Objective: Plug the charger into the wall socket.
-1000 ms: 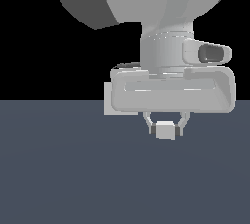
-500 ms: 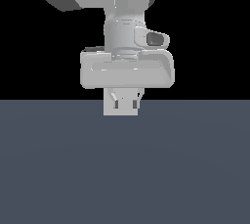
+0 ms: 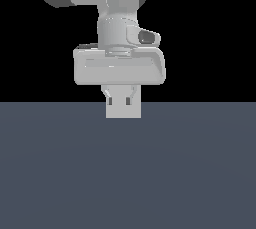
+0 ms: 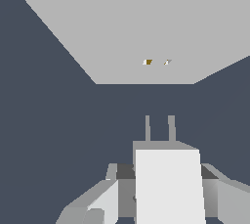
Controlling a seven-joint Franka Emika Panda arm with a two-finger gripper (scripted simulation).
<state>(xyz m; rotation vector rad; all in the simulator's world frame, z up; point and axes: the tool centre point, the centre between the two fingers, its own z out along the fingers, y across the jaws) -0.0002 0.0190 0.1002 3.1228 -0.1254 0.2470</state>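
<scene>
While my tool (image 4: 161, 189) grips the small off-white boxy charger (image 4: 168, 184), prongs facing the flat pale grey square wall socket (image 4: 146, 27) just ahead, I'd line them up with its two small holes and advance straight.

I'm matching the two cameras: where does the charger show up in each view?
Exterior view: the charger sits at centre, just below the gripper, mostly overlapping the wall socket behind it.
Wrist view: the charger fills the lower centre, its two prongs aimed at the wall socket.
Shared landmark: the gripper's fingers flanking the charger.
</scene>
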